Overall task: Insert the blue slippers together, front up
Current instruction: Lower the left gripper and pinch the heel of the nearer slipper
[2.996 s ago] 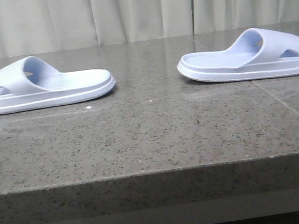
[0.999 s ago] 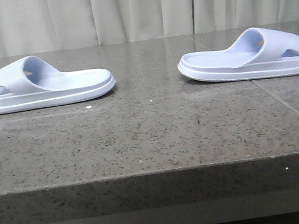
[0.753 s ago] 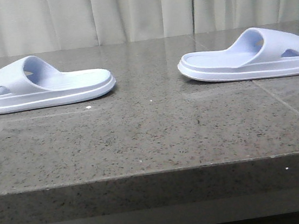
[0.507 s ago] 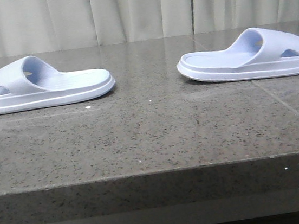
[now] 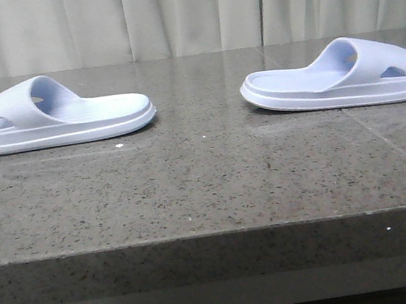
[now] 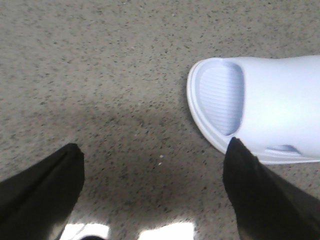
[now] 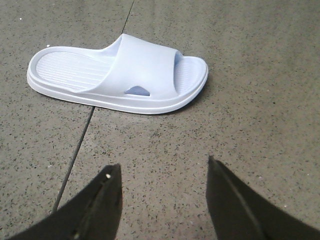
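Two pale lavender-blue slippers lie flat, sole down, on the granite table, apart. The left slipper [image 5: 54, 118] is at far left, the right slipper [image 5: 342, 79] at far right, their open heel ends facing each other. Neither arm shows in the front view. My left gripper [image 6: 152, 152] is open and empty above bare table; one end of the left slipper [image 6: 260, 102] lies beside one finger [image 6: 260, 195]. My right gripper [image 7: 164, 170] is open and empty, with the whole right slipper [image 7: 120, 72] lying beyond its fingertips, not touched.
The table's front edge [image 5: 213, 234] runs across the front view. A seam line [image 5: 387, 145] crosses the stone near the right slipper; it also shows in the right wrist view [image 7: 75, 155]. Pale curtains [image 5: 186, 13] hang behind the table.
Both slippers have stayed in place, with only tiny shifts in the picture. No arm has entered the front view.
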Controlling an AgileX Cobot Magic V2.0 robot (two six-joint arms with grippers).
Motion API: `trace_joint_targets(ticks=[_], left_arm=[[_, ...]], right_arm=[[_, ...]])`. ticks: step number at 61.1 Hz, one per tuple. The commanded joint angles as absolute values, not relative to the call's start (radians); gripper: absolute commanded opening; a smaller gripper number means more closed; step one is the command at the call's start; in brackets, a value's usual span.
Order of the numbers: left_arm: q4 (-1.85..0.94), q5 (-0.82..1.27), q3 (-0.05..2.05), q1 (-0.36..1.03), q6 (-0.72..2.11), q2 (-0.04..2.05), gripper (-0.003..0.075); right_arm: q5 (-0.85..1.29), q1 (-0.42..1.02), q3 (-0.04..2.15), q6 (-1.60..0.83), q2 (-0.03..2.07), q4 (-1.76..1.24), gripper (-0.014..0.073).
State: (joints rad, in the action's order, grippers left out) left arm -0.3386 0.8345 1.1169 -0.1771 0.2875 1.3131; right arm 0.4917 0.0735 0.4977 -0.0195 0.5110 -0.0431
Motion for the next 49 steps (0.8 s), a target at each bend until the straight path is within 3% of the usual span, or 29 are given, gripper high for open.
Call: trace_joint_targets(ticks=[1, 17, 40, 49], left_arm=[[-0.569, 0.829, 1.175, -0.236, 0.438, 1.372, 0.0567], [-0.765, 0.894, 1.221, -0.268, 0.568, 1.566, 0.0566], [-0.814, 0.917, 1.280, -0.268, 0.575, 1.708, 0.0565], [-0.826, 0.938, 1.296, -0.266, 0.575, 1.737, 0.0500]], right_arm=[[0.411, 0.068, 0.532, -0.025, 0.521, -0.033, 0.0415], [0.411, 0.068, 0.532, -0.025, 0.521, -0.033, 0.0415], [0.411, 0.068, 0.532, -0.025, 0.521, -0.033, 0.0415], [0.413, 0.068, 0.532, -0.025, 0.521, -0.033, 0.0415]])
